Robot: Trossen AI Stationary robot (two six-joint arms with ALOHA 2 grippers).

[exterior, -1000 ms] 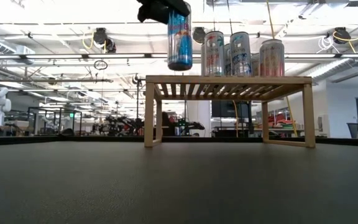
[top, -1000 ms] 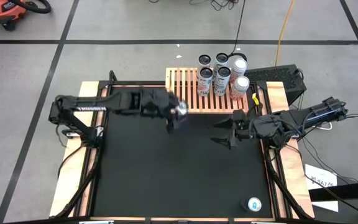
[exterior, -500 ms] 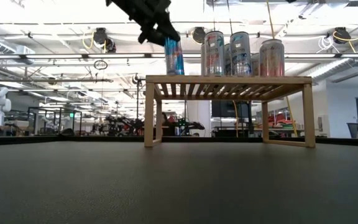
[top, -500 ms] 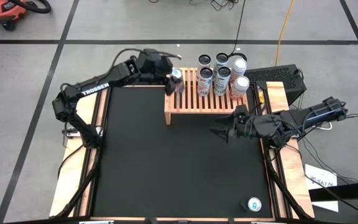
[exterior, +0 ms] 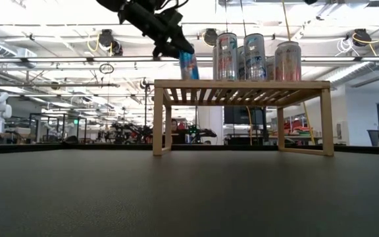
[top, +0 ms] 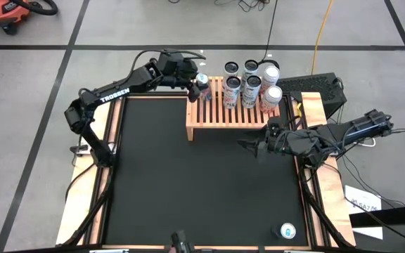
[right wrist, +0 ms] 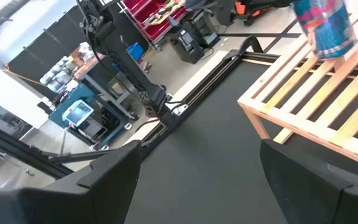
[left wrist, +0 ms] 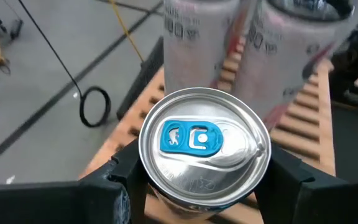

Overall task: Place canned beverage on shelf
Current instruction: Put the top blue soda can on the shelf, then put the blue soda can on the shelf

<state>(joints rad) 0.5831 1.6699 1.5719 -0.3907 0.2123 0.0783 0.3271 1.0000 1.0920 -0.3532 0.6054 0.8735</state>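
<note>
My left gripper (top: 200, 86) is shut on a blue-and-red can (exterior: 189, 66) over the far left corner of the light-wood slatted shelf (top: 220, 116). The can's silver top with a blue tab (left wrist: 201, 152) fills the left wrist view. Several other cans (top: 251, 84) stand upright on the shelf's far right part. My right gripper (top: 255, 147) hangs open and empty in front of the shelf's right end, and its wrist view shows the held can (right wrist: 325, 28) above the slats (right wrist: 328, 84). My left gripper pinches the can's upper side wall, just under the rim (left wrist: 143, 167), between its two fingers (left wrist: 284, 177). The fingers slant down from the table's left. The can is tilted, its bottom (exterior: 191, 78) at the slats; whether it touches them, I cannot tell.
One more can (top: 287, 230) stands at the table's near right corner. The shelf's near and left slats (top: 213, 105) are bare. The black mat (top: 188, 183) spreads in front of the shelf.
My left gripper has carried the can from in front of the shelf's left end toward the far edge and over the shelf's far left corner. The can, upright before, now tilts. My right gripper has rolled about its wrist and kept its place.
</note>
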